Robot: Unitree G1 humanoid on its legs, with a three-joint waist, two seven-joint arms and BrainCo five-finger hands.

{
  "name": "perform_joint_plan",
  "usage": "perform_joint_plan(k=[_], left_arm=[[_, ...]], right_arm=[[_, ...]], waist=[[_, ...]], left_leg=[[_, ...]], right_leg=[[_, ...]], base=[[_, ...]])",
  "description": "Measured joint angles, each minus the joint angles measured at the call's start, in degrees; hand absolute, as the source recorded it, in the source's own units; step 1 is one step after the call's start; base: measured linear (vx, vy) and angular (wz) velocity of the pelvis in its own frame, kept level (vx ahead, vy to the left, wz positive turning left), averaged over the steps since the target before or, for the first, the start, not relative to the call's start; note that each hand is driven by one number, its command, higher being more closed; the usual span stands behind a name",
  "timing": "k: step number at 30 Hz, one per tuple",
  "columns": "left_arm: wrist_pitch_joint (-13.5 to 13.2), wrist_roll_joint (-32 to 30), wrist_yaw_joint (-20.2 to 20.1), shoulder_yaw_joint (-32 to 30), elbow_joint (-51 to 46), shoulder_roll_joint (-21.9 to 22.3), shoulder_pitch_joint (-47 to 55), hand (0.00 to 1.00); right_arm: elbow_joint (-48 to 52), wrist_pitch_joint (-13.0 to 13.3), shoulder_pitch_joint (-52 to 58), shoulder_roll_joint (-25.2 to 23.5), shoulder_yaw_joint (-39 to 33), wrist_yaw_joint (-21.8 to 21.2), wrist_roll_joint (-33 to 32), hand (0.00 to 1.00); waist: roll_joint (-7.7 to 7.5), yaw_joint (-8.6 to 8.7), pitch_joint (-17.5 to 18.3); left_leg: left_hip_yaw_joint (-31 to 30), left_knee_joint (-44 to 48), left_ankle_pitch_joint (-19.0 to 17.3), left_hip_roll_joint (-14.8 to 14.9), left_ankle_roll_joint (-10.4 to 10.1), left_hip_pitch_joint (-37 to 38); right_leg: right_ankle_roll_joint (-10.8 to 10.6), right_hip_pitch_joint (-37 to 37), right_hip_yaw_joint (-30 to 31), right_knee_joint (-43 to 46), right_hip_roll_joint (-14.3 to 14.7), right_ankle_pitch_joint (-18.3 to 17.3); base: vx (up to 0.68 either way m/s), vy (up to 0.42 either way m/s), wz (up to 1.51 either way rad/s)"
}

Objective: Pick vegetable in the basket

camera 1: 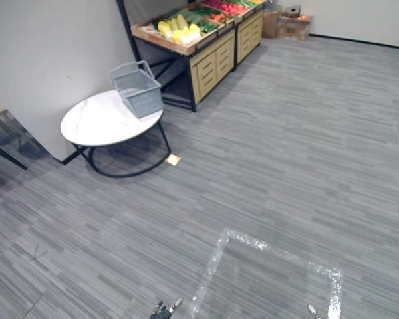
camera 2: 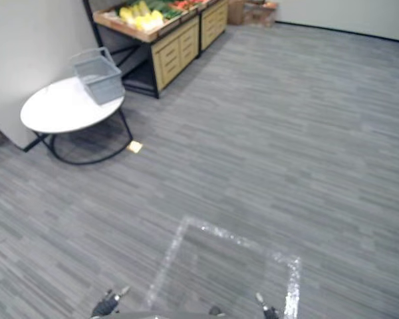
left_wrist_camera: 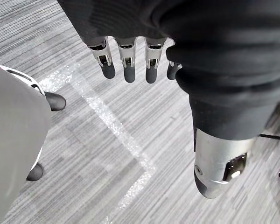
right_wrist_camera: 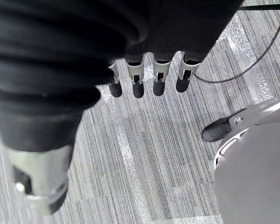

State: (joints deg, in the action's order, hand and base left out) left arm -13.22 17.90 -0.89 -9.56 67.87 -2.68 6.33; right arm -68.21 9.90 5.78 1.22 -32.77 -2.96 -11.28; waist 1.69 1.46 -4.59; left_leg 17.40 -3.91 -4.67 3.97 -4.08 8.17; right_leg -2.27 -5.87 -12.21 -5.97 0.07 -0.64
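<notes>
**Vegetables on the far stand, both hands low and released**

Left eye view: a grey basket (camera 1: 138,90) with its handle raised stands on a round white counter (camera 1: 96,123), at the edge nearest a wooden stand (camera 1: 209,63) against the wall. The vegetables (camera 1: 179,30), yellow, green and red, lie in the stand's top tray, apart from the basket. A small pale slip (camera 1: 173,159) lies on the grey striped floor (camera 1: 306,133) by the counter's dark frame; any writing on it is too small to tell. Brown boxes (camera 1: 286,23) sit at the far wall. A square of shiny tape (camera 1: 216,256) marks the floor close to the robot.

Right eye view: the left hand (camera 2: 108,304) and the right hand (camera 2: 266,307) peek in at the bottom edge, either side of the taped square, well apart from the counter and the stand.

Left wrist view: the left hand's fingers hang straight in a row, the thumb apart, released and grasping nothing; a corner of the tape lies on the floor below.

Right wrist view: the right hand's fingers likewise hang straight and released over the floor, grasping nothing, above a strip of the tape.
</notes>
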Motion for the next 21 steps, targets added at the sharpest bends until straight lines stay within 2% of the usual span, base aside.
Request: perform_joint_plan(k=[4,6,11,18,21], left_arm=[[0.0,0.2,-0.1,0.8,0.0,-0.3,-0.1,0.00],[0.0,2.3,-0.5,0.8,0.2,-0.3,-0.1,0.00],[0.1,3.4,-0.7,-0.1,0.5,-0.1,-0.4,0.00],[0.1,4.6,-0.5,-10.4,0.3,2.8,0.1,0.00],[0.1,4.6,-0.6,-12.2,0.3,3.2,0.3,0.00]], right_arm=[[0.0,0.1,-0.7,0.3,1.9,0.0,0.0,0.00],[0.0,0.1,-0.7,0.3,2.1,0.1,0.0,0.00],[-0.1,0.1,-0.7,0.4,1.0,0.3,-0.1,0.00],[0.4,0.1,-0.6,-0.7,-2.9,1.1,-1.1,0.00],[1.1,0.1,-0.5,-1.3,-4.0,1.1,-1.2,0.00]], waist=[[-0.03,-0.04,-0.1],[-0.15,-0.05,-0.2],[0.25,-0.03,-0.7],[0.63,-0.15,-1.3],[0.66,-0.20,-1.3]], left_leg=[[1.8,0.0,-0.3,0.5,-0.4,0.0],[2.6,0.1,-0.5,0.9,-0.8,0.2],[3.5,0.1,-0.7,1.2,-1.0,-0.1],[4.4,0.2,-1.0,1.2,-1.2,-0.1],[5.7,0.5,-1.4,1.4,-1.0,0.1]], right_leg=[[0.0,0.7,1.7,0.0,0.5,0.0],[0.0,0.9,2.7,0.0,1.0,0.0],[0.0,1.5,3.1,0.0,1.3,0.0],[0.0,1.6,3.3,0.2,1.2,0.0],[0.0,1.6,3.6,0.3,1.2,0.0]], base=[[0.01,-0.031,-0.24],[0.04,-0.051,-0.22],[0.04,-0.042,-0.10],[0.00,-0.007,-0.01],[-0.02,-0.019,-0.07]])
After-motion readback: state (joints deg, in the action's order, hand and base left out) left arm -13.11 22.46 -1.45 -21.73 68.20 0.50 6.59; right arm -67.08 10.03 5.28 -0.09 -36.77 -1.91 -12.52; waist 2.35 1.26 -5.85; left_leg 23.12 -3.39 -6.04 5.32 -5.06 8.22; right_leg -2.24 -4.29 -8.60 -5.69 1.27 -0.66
